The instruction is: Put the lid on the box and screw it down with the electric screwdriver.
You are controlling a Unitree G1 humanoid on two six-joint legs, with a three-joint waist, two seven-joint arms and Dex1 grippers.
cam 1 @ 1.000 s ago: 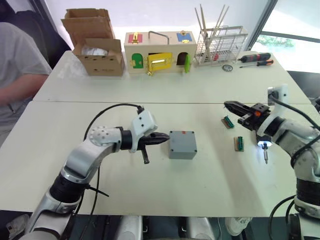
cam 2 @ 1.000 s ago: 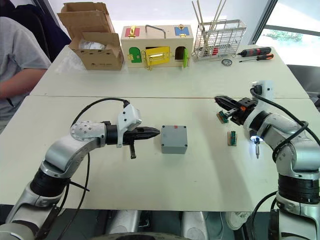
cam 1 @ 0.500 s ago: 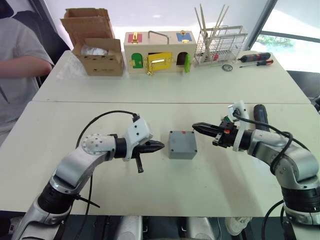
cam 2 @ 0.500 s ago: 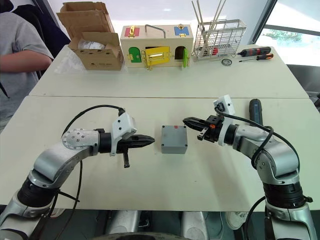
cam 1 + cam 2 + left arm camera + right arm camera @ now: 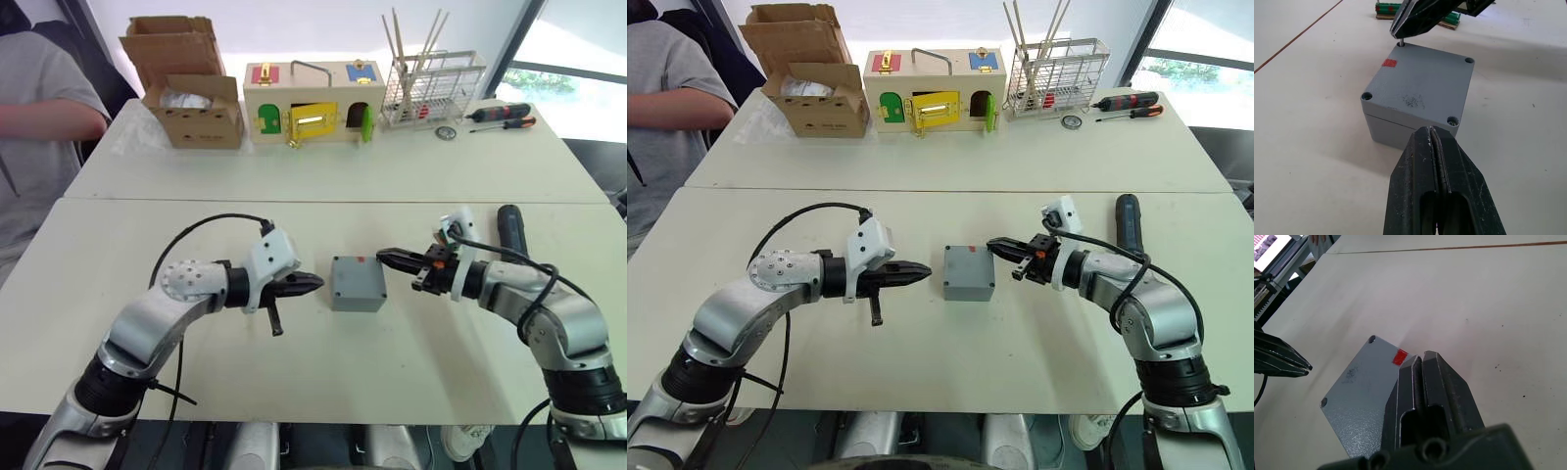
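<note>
The right pincer [image 5: 996,245] is seen pressed together, its tip set over a corner screw hole of the lid [image 5: 1420,88], with a small metal pin showing between tip and hole. The left pincer [image 5: 312,283] is likewise closed and empty, held just beside the box [image 5: 357,294]. The lid is seated on the box at the counter [image 5: 294,372] middle. The electric screwdriver [image 5: 510,228] is laid behind the right arm.
</note>
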